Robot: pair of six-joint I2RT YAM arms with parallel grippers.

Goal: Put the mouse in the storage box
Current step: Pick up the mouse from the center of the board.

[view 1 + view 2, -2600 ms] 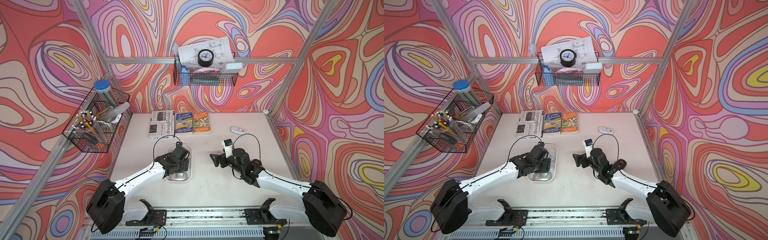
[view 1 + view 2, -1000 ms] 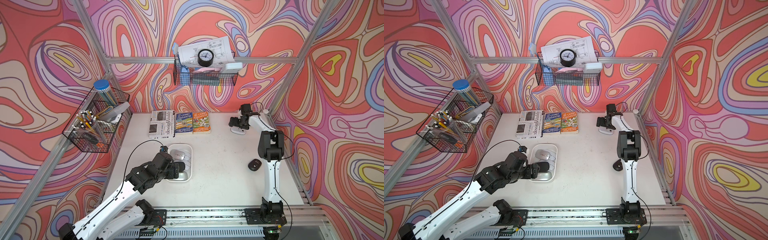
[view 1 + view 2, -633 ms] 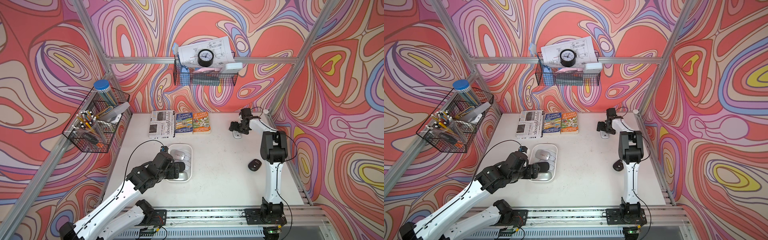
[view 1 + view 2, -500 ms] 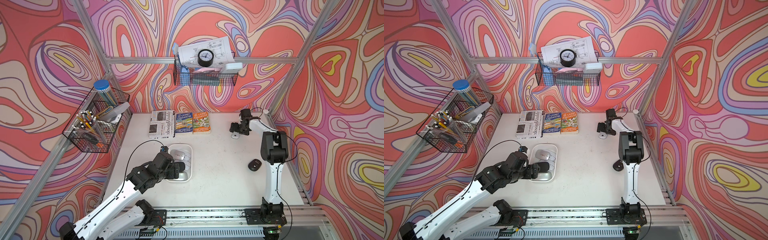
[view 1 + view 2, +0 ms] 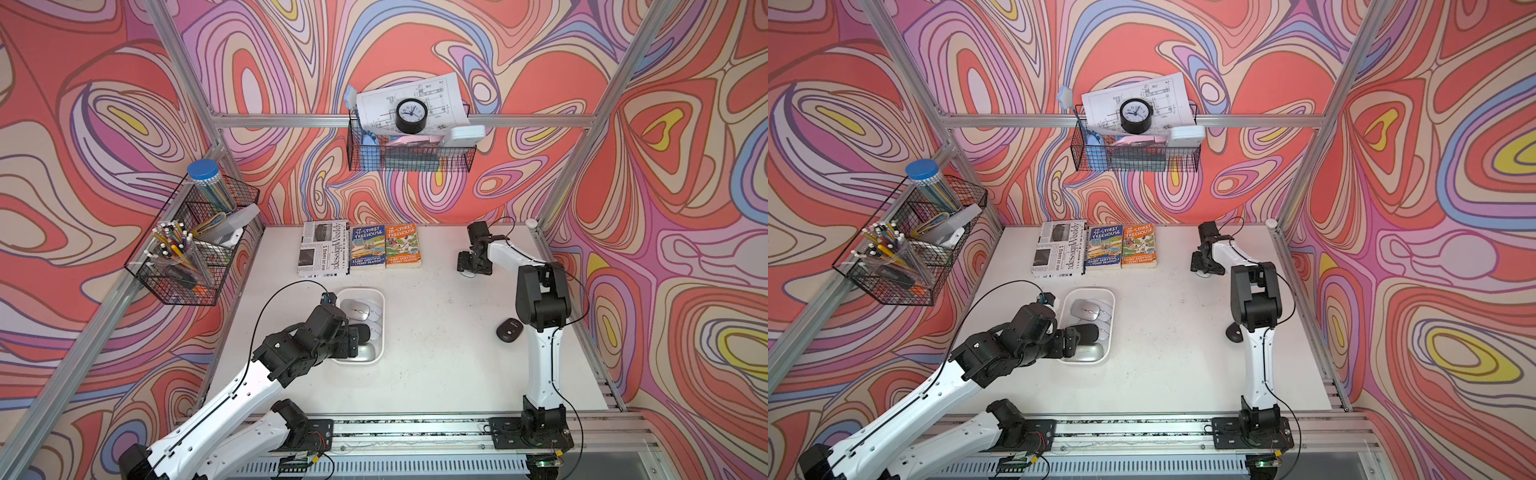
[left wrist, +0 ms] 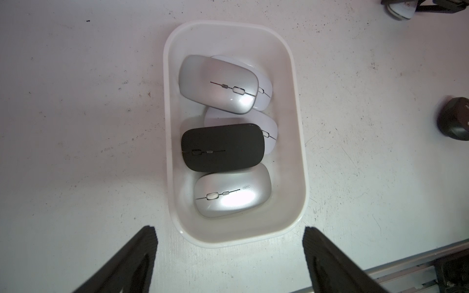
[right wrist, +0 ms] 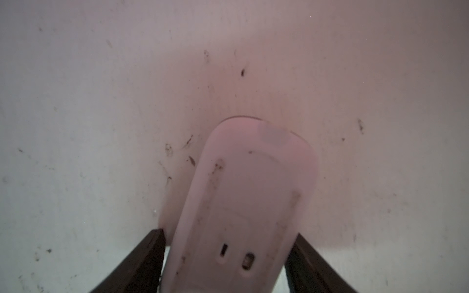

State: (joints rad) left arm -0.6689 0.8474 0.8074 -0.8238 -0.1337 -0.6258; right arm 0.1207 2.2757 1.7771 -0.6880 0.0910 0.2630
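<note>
While left gripper (image 6: 228,256) hovers, jaws spread, over storage box (image 6: 299,152), right gripper (image 7: 228,253) straddles white mouse (image 7: 253,190). Can't tell if it's pinching.

Both top views are bright, evenly lit and sharp, with wide-angle stretch toward the corners. The left wrist view catches white glare on a silver mouse (image 6: 232,195) and a soft shadow on the worktop (image 6: 76,114). The right wrist view is dim and pink-tinted — its close white mouse (image 7: 243,203) is blurred.

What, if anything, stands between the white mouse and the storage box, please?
Nothing visible: bare table lies between the white mouse and the storage box. The open left end effector hovers over one end of the box, though.
</note>
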